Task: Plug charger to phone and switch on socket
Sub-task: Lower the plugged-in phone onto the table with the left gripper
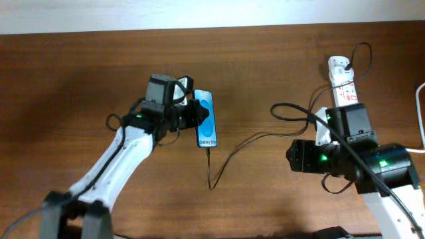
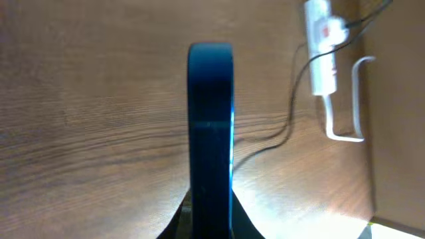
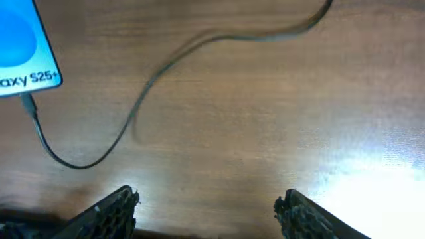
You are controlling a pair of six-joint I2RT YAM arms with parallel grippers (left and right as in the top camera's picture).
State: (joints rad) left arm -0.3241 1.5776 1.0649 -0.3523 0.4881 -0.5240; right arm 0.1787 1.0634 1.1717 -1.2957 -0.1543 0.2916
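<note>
The phone [image 1: 206, 121] has a bright blue screen and is held up in the air above the table, near its middle. My left gripper [image 1: 190, 113] is shut on the phone; in the left wrist view the phone [image 2: 211, 126] shows edge-on between the fingers [image 2: 211, 222]. The charger, a thin black cable [image 1: 234, 154], has its tip in the phone's bottom end [image 3: 28, 103] and runs right to a white plug adapter [image 1: 340, 66] on the white socket strip [image 1: 345, 89]. My right gripper [image 3: 207, 206] is open and empty above bare table, right of the cable loop.
The thick white cord [image 2: 355, 99] bends beside the socket strip [image 2: 320, 46] in the left wrist view. A white cord [image 1: 420, 113] runs along the table's right edge. The right arm's body [image 1: 358, 159] covers the strip's near end.
</note>
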